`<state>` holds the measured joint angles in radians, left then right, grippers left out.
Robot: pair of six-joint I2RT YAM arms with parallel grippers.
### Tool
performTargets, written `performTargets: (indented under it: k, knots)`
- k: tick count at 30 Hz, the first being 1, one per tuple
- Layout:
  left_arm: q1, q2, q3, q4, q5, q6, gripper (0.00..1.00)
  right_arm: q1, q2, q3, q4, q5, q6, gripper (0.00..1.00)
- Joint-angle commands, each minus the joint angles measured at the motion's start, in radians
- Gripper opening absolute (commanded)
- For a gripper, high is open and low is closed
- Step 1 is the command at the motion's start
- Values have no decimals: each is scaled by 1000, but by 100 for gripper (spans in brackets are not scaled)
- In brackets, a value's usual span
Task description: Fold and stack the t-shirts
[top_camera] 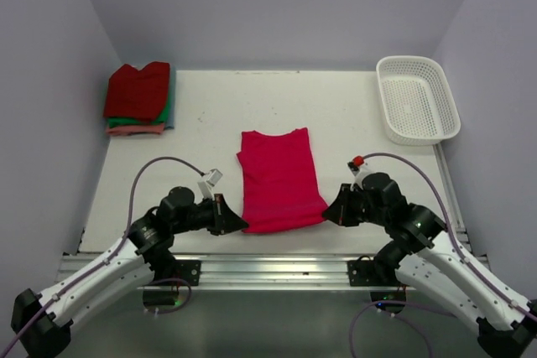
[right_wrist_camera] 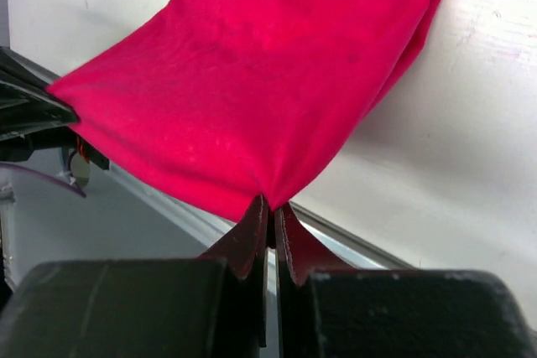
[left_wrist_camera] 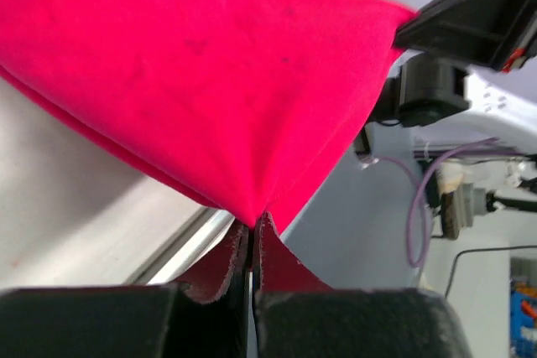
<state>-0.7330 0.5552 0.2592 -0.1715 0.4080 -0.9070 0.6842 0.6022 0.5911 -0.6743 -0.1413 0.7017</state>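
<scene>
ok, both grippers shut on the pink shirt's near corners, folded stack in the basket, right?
No: the top view shows the folded stack on the table far left, not in the basket; left gripper and right gripper pinch near corners of the pink shirt.

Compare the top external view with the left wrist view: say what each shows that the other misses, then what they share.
Only the top external view shows the stack of folded t-shirts at the far left and the white basket at the far right. Only the left wrist view shows, close up, the left hand pinched shut on a peak of cloth. Both show the crimson t-shirt and the table.
</scene>
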Motion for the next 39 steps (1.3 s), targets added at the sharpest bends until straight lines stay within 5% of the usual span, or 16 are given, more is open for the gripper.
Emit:
performTargets:
  k: [1,9,17,27,34,35,36,37,38,39]
  knots:
    - [-14,-81,112,-252,-84,-79,0,11,-39,84,-168,17,27,0]
    - [-16,32,201,-194,-244,42,0,12,85,171,-85,175,-51,0]
    - [-8,291,360,-11,-521,224,0,9,439,314,154,422,-182,0]
    - [207,563,462,225,-429,338,0,-142,831,539,312,364,-261,0]
    - [336,901,498,449,-361,379,0,-225,1175,757,393,353,-271,0]
    - [371,951,549,476,-330,379,7,-233,1220,797,392,368,-262,0]
    - [389,1000,584,504,-312,372,32,-251,1264,893,375,371,-252,15]
    - [408,1081,621,506,-292,352,60,-256,1348,942,354,405,-242,56]
    - [434,1109,687,512,-269,353,100,-256,1375,984,325,428,-240,70]
    - [438,1126,712,533,-270,350,100,-258,1395,1039,315,440,-243,80]
